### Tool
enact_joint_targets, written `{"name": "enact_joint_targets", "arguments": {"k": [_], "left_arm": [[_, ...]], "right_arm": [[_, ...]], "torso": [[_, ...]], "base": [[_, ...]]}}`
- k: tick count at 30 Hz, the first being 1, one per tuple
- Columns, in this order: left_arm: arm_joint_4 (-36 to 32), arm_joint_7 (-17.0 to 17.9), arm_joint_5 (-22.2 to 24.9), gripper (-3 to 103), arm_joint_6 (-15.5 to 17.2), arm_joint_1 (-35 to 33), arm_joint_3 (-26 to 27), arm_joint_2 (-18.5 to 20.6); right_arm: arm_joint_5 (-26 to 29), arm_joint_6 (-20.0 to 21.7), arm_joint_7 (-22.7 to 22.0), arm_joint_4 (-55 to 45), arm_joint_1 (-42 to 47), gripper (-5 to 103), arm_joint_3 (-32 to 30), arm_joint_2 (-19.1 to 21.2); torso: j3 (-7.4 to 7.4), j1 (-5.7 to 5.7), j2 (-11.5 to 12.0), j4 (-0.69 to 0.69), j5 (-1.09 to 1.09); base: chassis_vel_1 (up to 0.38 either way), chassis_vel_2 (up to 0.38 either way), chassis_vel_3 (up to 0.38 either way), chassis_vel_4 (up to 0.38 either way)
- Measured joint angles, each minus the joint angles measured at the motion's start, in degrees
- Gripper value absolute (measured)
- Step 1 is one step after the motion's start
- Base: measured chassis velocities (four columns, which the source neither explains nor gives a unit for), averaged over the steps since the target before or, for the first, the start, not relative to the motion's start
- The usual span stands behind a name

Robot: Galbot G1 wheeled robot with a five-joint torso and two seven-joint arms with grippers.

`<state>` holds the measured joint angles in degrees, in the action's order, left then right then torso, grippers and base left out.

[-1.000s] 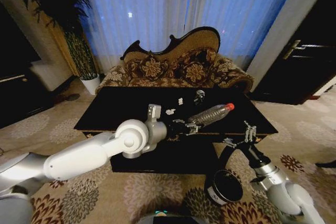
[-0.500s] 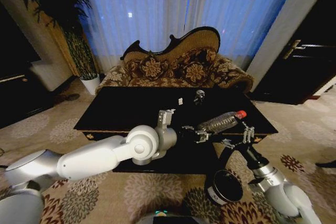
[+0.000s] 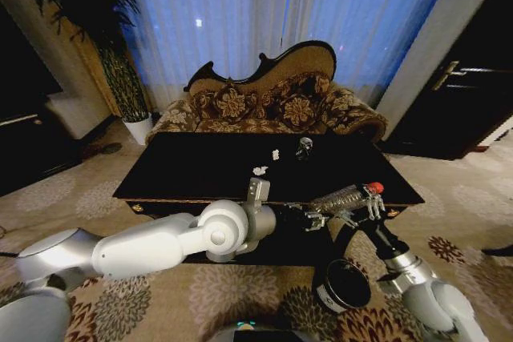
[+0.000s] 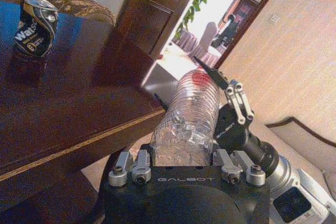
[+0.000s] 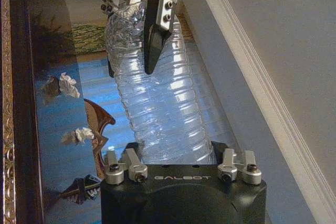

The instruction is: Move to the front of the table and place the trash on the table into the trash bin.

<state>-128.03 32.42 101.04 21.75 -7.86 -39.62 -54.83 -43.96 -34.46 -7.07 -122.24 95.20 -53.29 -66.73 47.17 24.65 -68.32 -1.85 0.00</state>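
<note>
Both grippers meet on the clear plastic bottle [image 3: 346, 195] at the table's front right edge. Nearest the robot, the left gripper [image 3: 314, 218] is clamped on the bottle's base end; in the left wrist view the bottle [image 4: 190, 116] juts out from between its fingers. The right gripper [image 3: 370, 204] sits around the red-capped end, fingers either side, though whether they press the plastic I cannot tell. The bottle hangs at the table [image 3: 200, 170] rim, well above the tabletop. The trash bin [image 3: 341, 286] stands on the floor below, just beside the right arm.

Farther back on the tabletop lie two white paper bits [image 3: 260, 171] and, beyond them, the crushed black drink can.

The risk I see is in the handover: if the left lets go before the right has a firm hold, the thin ribbed bottle could slip and fall beside the bin. Squeezing from both ends may also buckle it.
</note>
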Motion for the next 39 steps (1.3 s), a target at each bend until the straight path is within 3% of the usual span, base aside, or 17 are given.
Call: {"name": "enact_joint_targets", "arguments": {"k": [1,6,8,12,20,27,29,32,35,39], "left_arm": [[0.0,0.0,0.0,46,0.0,0.0,0.0,0.0],[-0.33,0.04,-0.05,46,-0.01,-0.48,0.49,0.66],[-0.35,0.04,-0.06,46,-0.01,-0.57,0.59,0.74],[-0.38,0.05,-0.39,46,-0.01,-1.11,1.14,0.99],[-0.84,0.56,-1.57,44,0.17,-1.26,2.11,1.25],[-1.71,0.96,-3.79,76,0.37,-0.54,3.7,2.42],[-1.87,0.96,-4.34,76,0.37,-0.39,3.98,2.69],[-2.54,0.96,-4.84,93,0.31,-0.49,5.31,4.05],[-3.38,0.98,-5.0,99,0.3,-0.95,5.7,5.33],[-4.94,1.1,-6.02,100,0.41,-1.84,6.49,7.16]], "right_arm": [[0.0,0.0,0.0,0.0,0.0,71,0.0,0.0],[0.04,-0.1,-0.04,0.04,-0.03,47,0.15,-0.26],[0.04,-0.11,-0.04,0.04,-0.03,47,0.16,-0.28],[0.05,-0.2,-0.06,0.04,0.05,35,0.17,-0.23],[0.2,-0.28,-0.21,-0.24,0.39,32,0.02,-0.12],[1.43,-0.24,-0.57,-0.24,0.85,27,-0.08,0.16],[1.69,-0.18,-0.57,-0.18,0.84,27,-0.11,0.34],[2.58,0.01,-0.51,0.19,0.84,27,-0.11,0.85],[2.93,0.05,-0.47,0.46,0.83,27,-0.1,0.93],[3.59,0.2,-0.48,1.16,0.7,27,-0.09,0.93]], "torso": [[0.0,0.0,0.0,0.0,0.0],[0.0,0.0,0.0,0.0,0.0],[0.0,0.0,0.0,0.0,0.0],[0.0,0.0,0.0,0.0,0.0],[0.0,0.0,0.0,0.0,0.0],[0.0,0.0,0.0,0.0,0.0],[0.0,0.0,0.0,0.0,0.0],[0.0,0.0,0.0,0.0,0.0],[0.0,0.0,0.0,0.0,0.0],[0.0,0.0,0.0,0.01,-0.01]], "base": [[0.0,0.0,0.0,0.0],[0.0,0.0,0.0,0.0],[0.0,0.0,0.0,0.0],[0.0,0.0,0.0,0.0],[0.0,0.0,0.0,0.0],[0.0,0.0,0.0,0.0],[0.0,0.0,0.0,0.0],[0.0,0.0,0.0,0.0],[0.0,0.0,0.0,0.0],[0.0,0.0,0.0,0.0]]}}
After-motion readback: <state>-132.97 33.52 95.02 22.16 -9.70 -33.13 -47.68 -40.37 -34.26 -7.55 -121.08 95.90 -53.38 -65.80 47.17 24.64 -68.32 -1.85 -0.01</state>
